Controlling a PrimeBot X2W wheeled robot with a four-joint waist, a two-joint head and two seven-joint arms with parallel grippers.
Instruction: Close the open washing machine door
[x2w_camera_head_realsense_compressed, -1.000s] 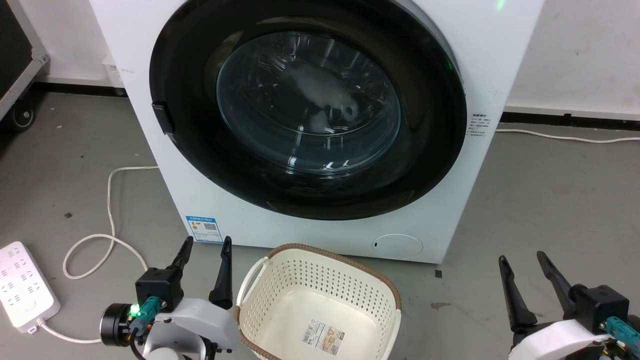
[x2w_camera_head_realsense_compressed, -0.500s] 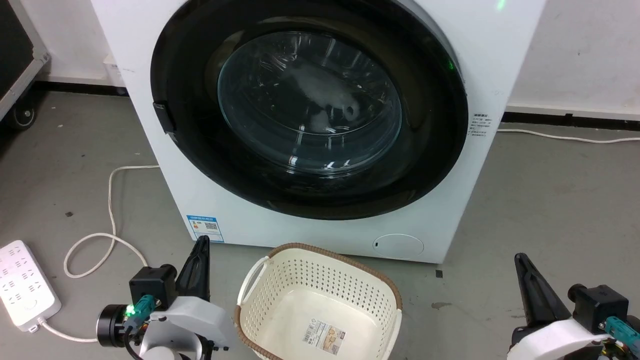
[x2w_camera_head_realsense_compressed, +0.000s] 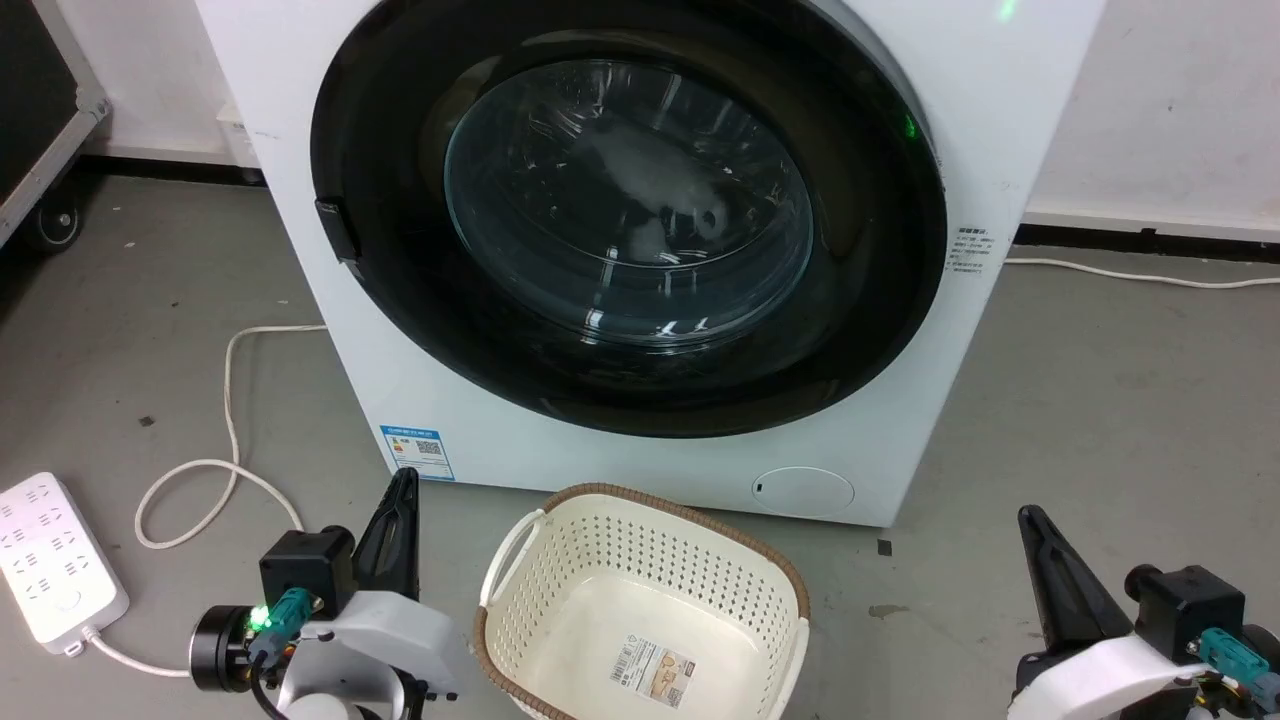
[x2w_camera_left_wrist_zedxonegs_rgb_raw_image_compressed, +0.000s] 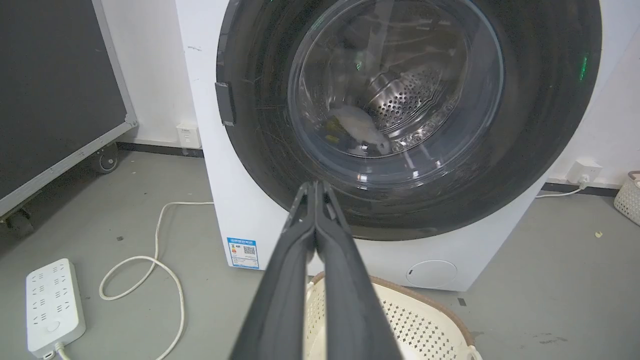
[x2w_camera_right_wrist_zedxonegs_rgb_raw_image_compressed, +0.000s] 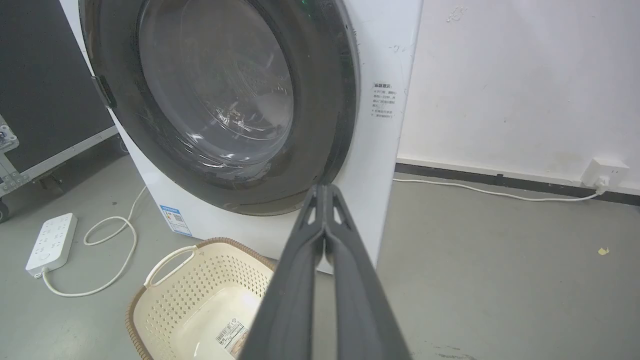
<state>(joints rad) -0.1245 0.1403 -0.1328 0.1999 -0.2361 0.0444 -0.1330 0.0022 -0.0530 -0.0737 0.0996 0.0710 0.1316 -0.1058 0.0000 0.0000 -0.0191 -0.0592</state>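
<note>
The washing machine door (x2w_camera_head_realsense_compressed: 630, 200) is a big round glossy black frame with a bulging clear glass window. It lies flat against the white machine front (x2w_camera_head_realsense_compressed: 900, 440), and I see no gap at its rim. Its latch tab (x2w_camera_head_realsense_compressed: 337, 230) sits on the left edge. Through the glass (x2w_camera_left_wrist_zedxonegs_rgb_raw_image_compressed: 395, 90) the steel drum shows. My left gripper (x2w_camera_head_realsense_compressed: 405, 482) hangs low at the front left, shut and holding nothing, well short of the door. My right gripper (x2w_camera_head_realsense_compressed: 1030, 517) is low at the front right, also shut and empty. Both wrist views show fingertips pressed together: left gripper (x2w_camera_left_wrist_zedxonegs_rgb_raw_image_compressed: 315, 186), right gripper (x2w_camera_right_wrist_zedxonegs_rgb_raw_image_compressed: 325, 188).
A cream perforated laundry basket (x2w_camera_head_realsense_compressed: 660, 497) stands on the floor right before the machine, between my arms. A white power strip (x2w_camera_head_realsense_compressed: 55, 560) and its looped cable (x2w_camera_head_realsense_compressed: 230, 400) lie at the left. A black wheeled case (x2w_camera_left_wrist_zedxonegs_rgb_raw_image_compressed: 55, 90) stands far left. A wall socket (x2w_camera_right_wrist_zedxonegs_rgb_raw_image_compressed: 605, 170) is at the right.
Both grippers have gone from open to shut, with nothing between the fingers. The head camera has shifted slightly, so the whole scene sits a little further right.
</note>
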